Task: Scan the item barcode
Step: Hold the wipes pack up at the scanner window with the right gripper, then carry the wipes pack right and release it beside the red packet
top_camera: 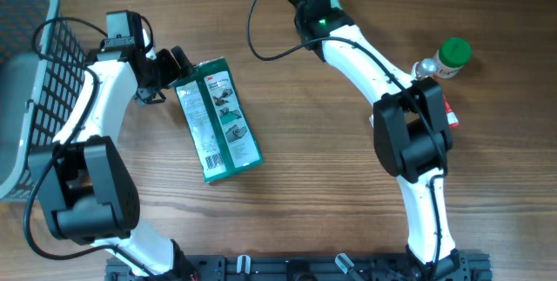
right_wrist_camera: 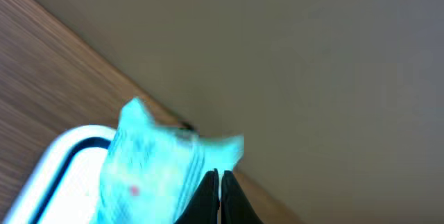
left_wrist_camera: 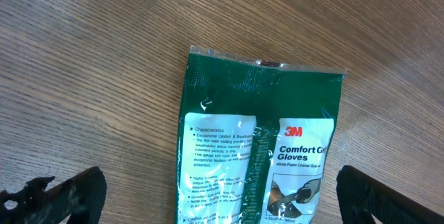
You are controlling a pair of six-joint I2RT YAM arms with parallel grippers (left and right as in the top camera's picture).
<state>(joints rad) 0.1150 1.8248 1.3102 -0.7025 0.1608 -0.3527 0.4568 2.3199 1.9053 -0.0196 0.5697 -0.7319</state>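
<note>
The item is a green 3M glove package (top_camera: 218,120) lying flat on the wooden table, printed side up. In the left wrist view the package (left_wrist_camera: 263,148) runs out of the bottom edge, and I cannot make out a barcode. My left gripper (top_camera: 178,65) is open and low over the package's far end. Its two black fingertips (left_wrist_camera: 83,189) stand wide apart on either side of the package, touching nothing. My right gripper (right_wrist_camera: 219,177) is shut at the table's far edge, next to a blurred cyan and white object (right_wrist_camera: 152,168).
A pale grey-green plastic basket (top_camera: 35,63) stands at the far left. A green-capped bottle (top_camera: 448,55) and a red and white item (top_camera: 449,114) lie at the right, beside the right arm. A black cable (top_camera: 254,29) loops near the right wrist.
</note>
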